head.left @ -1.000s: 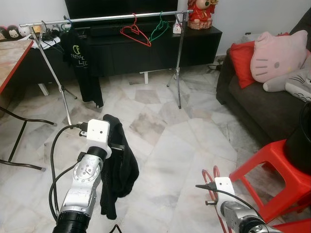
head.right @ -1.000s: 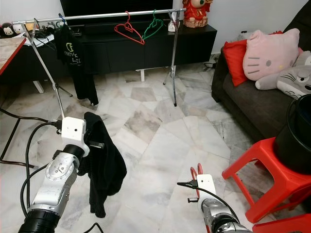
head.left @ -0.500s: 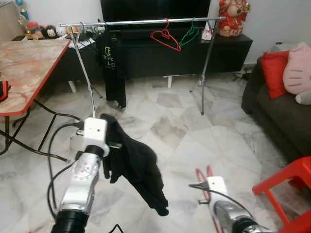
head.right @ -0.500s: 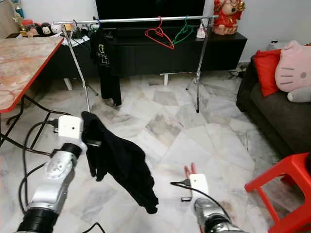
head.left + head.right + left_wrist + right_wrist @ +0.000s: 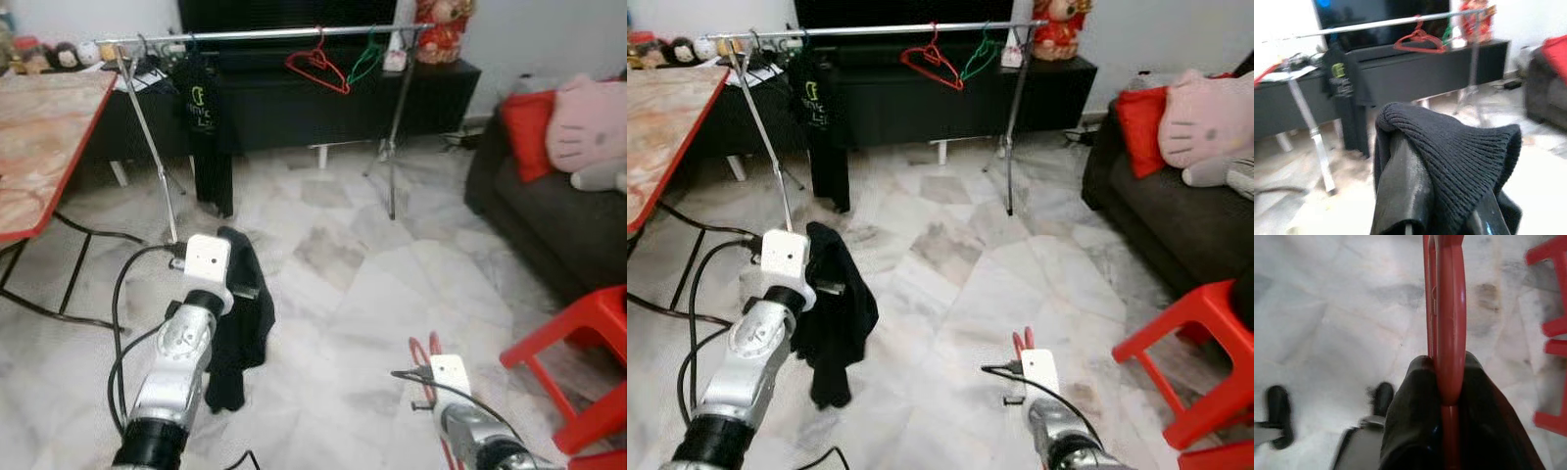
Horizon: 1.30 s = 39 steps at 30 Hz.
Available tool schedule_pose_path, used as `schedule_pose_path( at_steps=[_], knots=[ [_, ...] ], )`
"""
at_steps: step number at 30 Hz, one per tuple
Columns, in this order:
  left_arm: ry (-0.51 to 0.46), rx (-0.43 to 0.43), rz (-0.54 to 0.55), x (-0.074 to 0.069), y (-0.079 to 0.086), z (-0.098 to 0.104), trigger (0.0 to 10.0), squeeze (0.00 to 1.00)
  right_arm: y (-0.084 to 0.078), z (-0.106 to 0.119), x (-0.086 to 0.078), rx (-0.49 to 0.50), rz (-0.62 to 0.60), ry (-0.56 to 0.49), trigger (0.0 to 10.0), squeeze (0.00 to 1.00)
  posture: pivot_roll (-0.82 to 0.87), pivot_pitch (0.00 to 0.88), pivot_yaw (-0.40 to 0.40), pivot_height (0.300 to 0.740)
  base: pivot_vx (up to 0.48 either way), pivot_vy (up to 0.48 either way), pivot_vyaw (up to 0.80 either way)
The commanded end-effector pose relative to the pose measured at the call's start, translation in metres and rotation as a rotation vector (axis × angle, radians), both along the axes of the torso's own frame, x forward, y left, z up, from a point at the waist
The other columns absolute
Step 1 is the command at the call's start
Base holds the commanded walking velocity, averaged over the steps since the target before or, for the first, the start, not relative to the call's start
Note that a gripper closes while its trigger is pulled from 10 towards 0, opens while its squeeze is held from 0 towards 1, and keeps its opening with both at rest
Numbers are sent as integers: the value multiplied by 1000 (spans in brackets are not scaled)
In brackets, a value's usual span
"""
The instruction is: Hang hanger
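The robot stood on the marble floor (image 5: 372, 294) some way back from the clothes rail (image 5: 265, 33), with both arms loaded. The right pincer (image 5: 1442, 396) was clamped on a red hanger (image 5: 1445, 308), its two black fingers pressed against the plastic from either side, the hanger held low over the floor near the red stool (image 5: 578, 352). The left pincer (image 5: 1440, 205) carried a black knitted garment (image 5: 235, 313), the cloth draped over its fingers so thickly that I could not tell whether they were open or closed. On the rail a black shirt (image 5: 204, 137) hung towards the left end, and a second red hanger (image 5: 315, 67) and a green hanger (image 5: 365, 61) hung to the right of the middle. To do this step well, the robot would probably need to walk closer first, then raise the right arm so the hook came above the bar at a bare stretch, likely between the shirt and the hung hangers, and lower it squarely before letting go. The dangling garment could brush the rail's leg if the approach drifted left.
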<state>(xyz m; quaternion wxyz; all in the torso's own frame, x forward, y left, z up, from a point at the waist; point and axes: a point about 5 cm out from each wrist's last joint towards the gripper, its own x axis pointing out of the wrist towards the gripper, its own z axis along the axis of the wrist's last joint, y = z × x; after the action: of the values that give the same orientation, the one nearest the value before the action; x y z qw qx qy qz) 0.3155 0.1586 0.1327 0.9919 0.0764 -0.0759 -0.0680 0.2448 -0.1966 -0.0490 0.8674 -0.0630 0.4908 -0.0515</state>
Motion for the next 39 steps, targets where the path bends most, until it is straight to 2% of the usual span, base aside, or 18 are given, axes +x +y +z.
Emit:
schedule_pose_path(
  at_steps=[1, 28, 35, 39],
  knots=[
    [-19, -3, 3, 3, 0, 7, 10000, 0, 3, 2, 4, 8, 0, -12, 10000, 0, 23, 0, -26, 740, 0, 375, 0],
    [-11, -13, 29, 3, 3, 8, 10000, 0, 2, 4, 6, -20, 16, -11, 10000, 0, 27, 0, -38, 740, 0, 372, 0],
    [-9, -15, 31, 3, 2, 8, 10000, 0, 1, 4, 6, -24, 23, -7, 10000, 0, 24, 0, -43, 740, 0, 362, 672],
    [-9, -14, 34, 2, 2, 8, 10000, 0, 1, 4, 6, -17, 14, -5, 10000, 0, 27, 0, -47, 740, 0, 365, 0]
  ],
)
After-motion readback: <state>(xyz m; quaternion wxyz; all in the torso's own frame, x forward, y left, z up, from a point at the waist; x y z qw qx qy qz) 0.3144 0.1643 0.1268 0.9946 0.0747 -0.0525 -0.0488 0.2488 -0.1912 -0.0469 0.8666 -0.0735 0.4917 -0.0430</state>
